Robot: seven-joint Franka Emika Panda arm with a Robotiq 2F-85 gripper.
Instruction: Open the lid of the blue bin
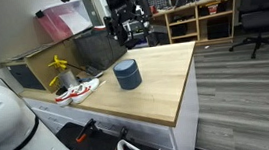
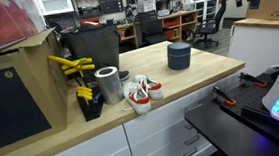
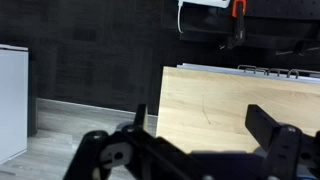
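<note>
The blue bin is a small dark slate-blue cylinder standing near the middle of the wooden table, also seen in an exterior view. Its flat round lid lies shut on top, as both exterior views show. My gripper hangs high above the table, apart from the bin. In the wrist view the gripper is open and empty, with bare table wood between the fingers. The bin is partly in the wrist view, at the bottom right.
White and red sneakers lie near the table's edge beside a silver can and yellow tools. A large dark box stands at the table's back. An office chair stands on the floor.
</note>
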